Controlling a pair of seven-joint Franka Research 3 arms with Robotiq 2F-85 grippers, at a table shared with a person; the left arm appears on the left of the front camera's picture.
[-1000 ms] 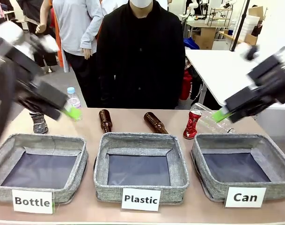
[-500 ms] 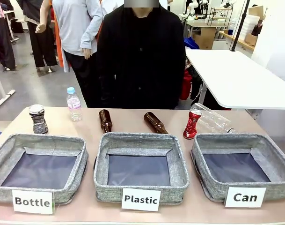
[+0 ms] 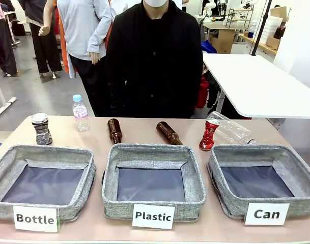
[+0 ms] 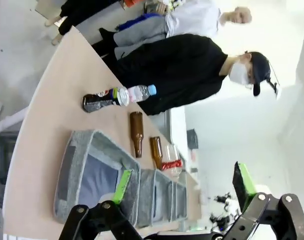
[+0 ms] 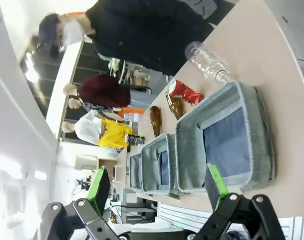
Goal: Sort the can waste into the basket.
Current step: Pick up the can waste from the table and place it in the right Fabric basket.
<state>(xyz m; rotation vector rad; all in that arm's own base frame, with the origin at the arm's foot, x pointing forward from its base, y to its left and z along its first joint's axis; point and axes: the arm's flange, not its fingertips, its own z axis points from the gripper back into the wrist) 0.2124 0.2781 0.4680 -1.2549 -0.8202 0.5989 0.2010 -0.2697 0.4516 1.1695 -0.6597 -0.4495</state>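
At the far left of the front view, the dark crushed can (image 3: 41, 129) stands on the table (image 3: 139, 127) behind the Bottle basket (image 3: 48, 150). Just to its right stands a small water bottle (image 3: 80, 113). Toward the middle, a brown bottle (image 3: 114, 130) and a second brown bottle (image 3: 169, 132) lie behind the Plastic basket (image 3: 152, 148). A person (image 3: 153, 61) in black stands at the top centre. Right of centre, the red crushed can (image 3: 209, 134) stands by the far left corner of the Can basket (image 3: 256, 149), with a clear bottle (image 3: 233, 132) lying beside it. At the bottom of its wrist view, the left gripper (image 4: 184, 184) has its fingers spread wide and holds nothing. The right gripper (image 5: 156, 186) is the same in its own view.
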